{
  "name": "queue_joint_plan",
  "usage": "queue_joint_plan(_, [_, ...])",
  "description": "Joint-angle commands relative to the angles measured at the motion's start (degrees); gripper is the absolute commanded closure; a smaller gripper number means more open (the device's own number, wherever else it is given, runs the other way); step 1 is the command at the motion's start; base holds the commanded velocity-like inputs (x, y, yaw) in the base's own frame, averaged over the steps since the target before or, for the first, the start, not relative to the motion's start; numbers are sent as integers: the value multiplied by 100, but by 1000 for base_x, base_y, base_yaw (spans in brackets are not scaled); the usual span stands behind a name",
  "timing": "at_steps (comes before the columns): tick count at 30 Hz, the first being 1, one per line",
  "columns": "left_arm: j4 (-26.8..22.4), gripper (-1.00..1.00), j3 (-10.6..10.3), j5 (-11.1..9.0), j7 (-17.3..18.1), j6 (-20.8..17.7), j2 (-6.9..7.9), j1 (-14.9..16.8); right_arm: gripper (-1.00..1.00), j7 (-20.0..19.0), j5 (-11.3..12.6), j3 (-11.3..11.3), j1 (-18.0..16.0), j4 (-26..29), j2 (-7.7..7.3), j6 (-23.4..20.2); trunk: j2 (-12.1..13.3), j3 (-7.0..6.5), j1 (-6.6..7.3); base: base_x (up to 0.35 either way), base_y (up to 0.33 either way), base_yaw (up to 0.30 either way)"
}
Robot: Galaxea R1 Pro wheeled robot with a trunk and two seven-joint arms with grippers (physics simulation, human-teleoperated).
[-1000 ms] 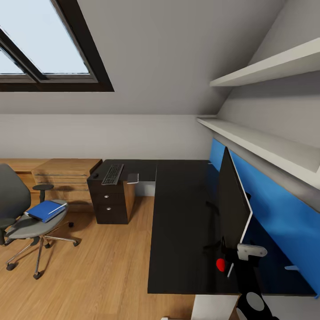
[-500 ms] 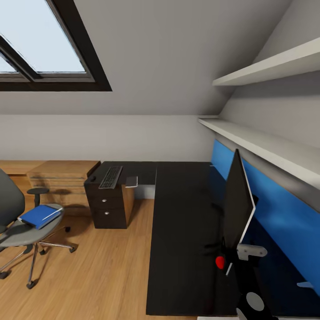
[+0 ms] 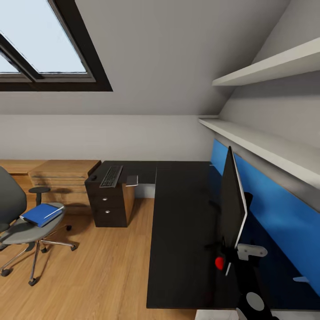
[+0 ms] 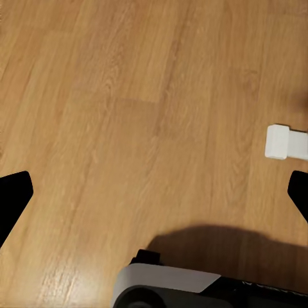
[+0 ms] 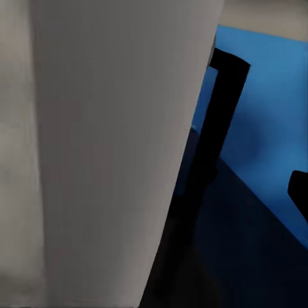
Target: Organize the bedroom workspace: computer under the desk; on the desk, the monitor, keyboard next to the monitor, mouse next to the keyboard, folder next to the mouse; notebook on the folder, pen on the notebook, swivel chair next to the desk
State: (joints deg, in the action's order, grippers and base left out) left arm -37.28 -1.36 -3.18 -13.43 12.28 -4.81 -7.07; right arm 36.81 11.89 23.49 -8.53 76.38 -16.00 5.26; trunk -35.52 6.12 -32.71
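Taking stock of the workspace from the head view.

- Monitor: right of centre, edge-on above the black desk. My right gripper sits at its lower edge, apparently holding it; whether the screen rests on the desk I cannot tell.
- Keyboard: centre-left, on the desk's far wing above the drawers, well apart from the monitor. Not yet placed.
- Folder: lower left, on the swivel chair. Not yet moved.
- Swivel chair: lower left, well apart from the desk. Not yet positioned.
- Mouse, pen, notebook, computer: too small or hidden to identify.
- Left gripper: in its wrist view, fingertips at opposite edges of the frame, spread wide and empty over wooden floor.

Judgement: early stage; most items outstanding.
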Motion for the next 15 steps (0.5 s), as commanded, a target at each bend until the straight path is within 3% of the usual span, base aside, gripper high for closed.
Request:
queue_joint_plan(1, [-7,-100,-14,-33,-26,12,3,-3,-100,28,59,24,-9,-2,-8,55,-8,9,-2,-15,0,0])
queue_joint_plan(7, [-7,-100,-14,-33,-28,12,1,-4,-100,28,59,24,-9,-1,-8,55,-8,9,-2,-4,-11,0])
queue_joint_plan(15, [-7,-100,-14,-25,-27,17,0,-4,-100,28,59,29,-9,-3,-8,55,-8,9,-2,0,-121,0])
